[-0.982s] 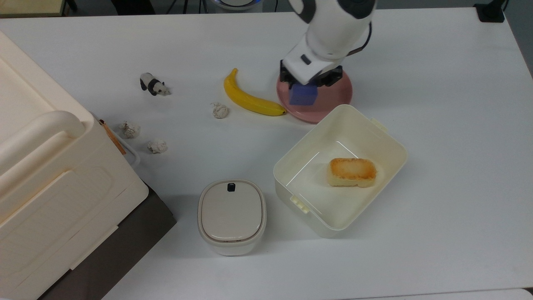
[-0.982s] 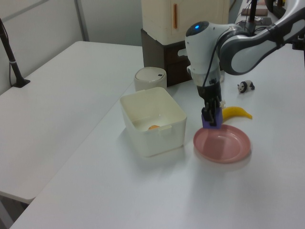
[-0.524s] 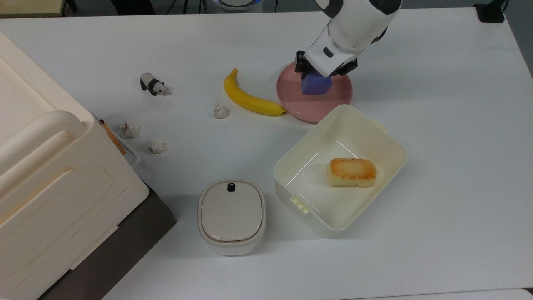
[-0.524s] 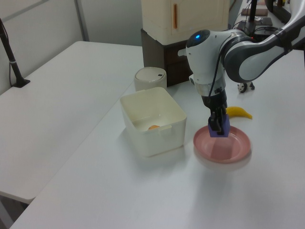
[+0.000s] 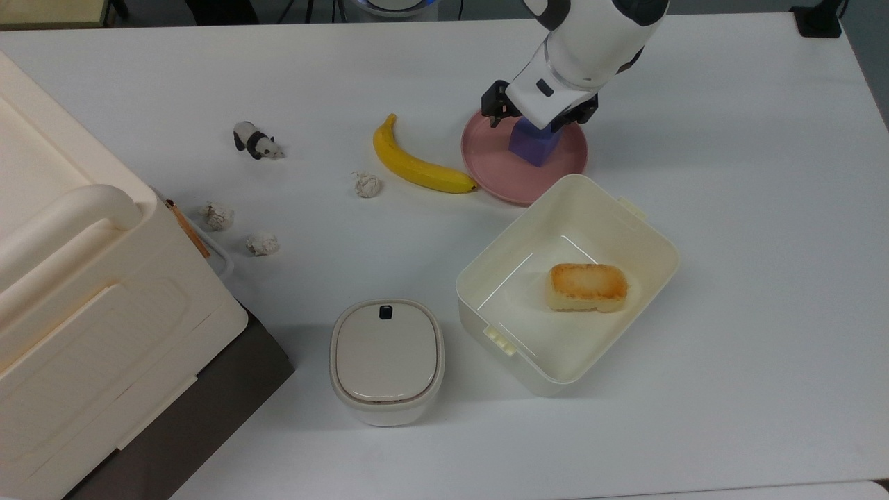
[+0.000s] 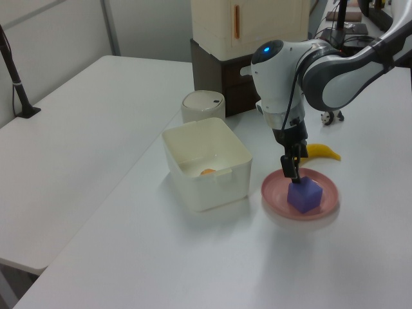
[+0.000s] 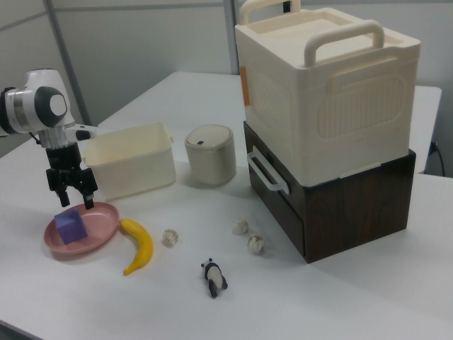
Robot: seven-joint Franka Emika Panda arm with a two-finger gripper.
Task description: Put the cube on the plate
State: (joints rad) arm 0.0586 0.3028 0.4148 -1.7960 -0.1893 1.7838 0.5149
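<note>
While my pincer [image 7: 71, 193] hangs just above the plate [image 7: 99, 230] at the left of the right view, its two black fingers [image 7: 89, 198] stand spread apart with nothing between them. The cube [image 7: 71, 228] sits on the plate beneath, apart from my fingertips. It is a solid matte block, blue-purple, with softly rounded edges, and it rests turned a little, one corner toward the camera in the left view [image 6: 304, 195]. In the top view the cube [image 5: 533, 147] lies in the upper middle of the frame, partly under my white wrist, well inside the rim of the plate [image 5: 486, 167]. The plate is round, shallow and pink, with a raised rim.

Just beside the plate, toward the top view's left, lies a yellow banana [image 5: 415, 165], its tip nearly at the rim. Below the plate in the top view stands a cream tub [image 5: 646, 229] with a golden-brown block [image 5: 587, 286] lying in it. A toy panda [image 5: 255, 141] stands well apart, at the upper left.
</note>
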